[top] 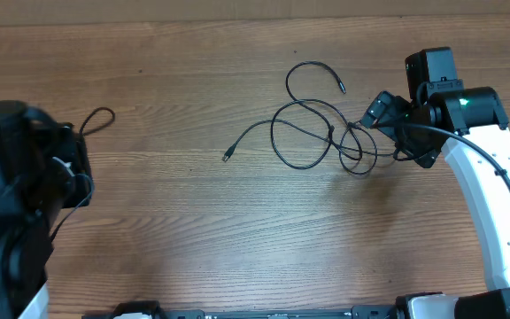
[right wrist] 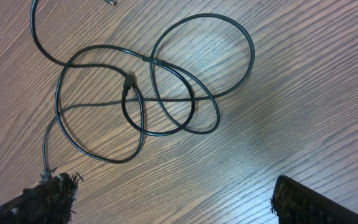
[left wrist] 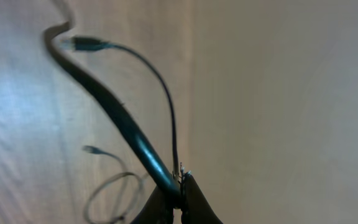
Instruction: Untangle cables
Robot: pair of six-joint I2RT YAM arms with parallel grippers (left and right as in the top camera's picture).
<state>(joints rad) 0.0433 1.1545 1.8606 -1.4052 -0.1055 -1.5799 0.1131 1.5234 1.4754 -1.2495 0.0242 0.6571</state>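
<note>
Overhead, where the work lies: the tangle (top: 330,133) sits right of centre on the wooden table (top: 193,230). It is two thin black cords in overlapping loops, with one tail running out left to a small plug (top: 227,157).
Overhead, nearer arm: my right gripper (top: 398,133) is just beside the tangle's right edge and faces left into it. My left arm (top: 16,177) is well apart at the far left.
Overhead, separate cord: a lone cable (top: 100,118) makes a small loop beside the left arm, well clear of the tangle.
Overhead, long axis: the knot spreads mostly left to right, so I judge a pull leftward, away from the right gripper, to be the move that opens it.
Left wrist, hand: the left gripper (left wrist: 180,190) has its fingers pressed together, pinching the lone cable (left wrist: 169,118), which arcs up to a plug (left wrist: 82,43). A thicker, blurred black strand crosses in front. I cannot tell what it belongs to.
Left wrist, background: a faint loop and plug, too blurred to say which cord.
Right wrist, hand: the right gripper (right wrist: 179,205) is spread wide and holds nothing.
Right wrist, target: the tangle (right wrist: 129,84) lies straight ahead of the fingers, round slack loops crossing at several places. One strand runs down to the left-hand finger (right wrist: 48,199); I cannot tell whether they touch.
Materials: smooth, limp, rubbery cords on matt grained wood. The finger pads look rough and frayed.
</note>
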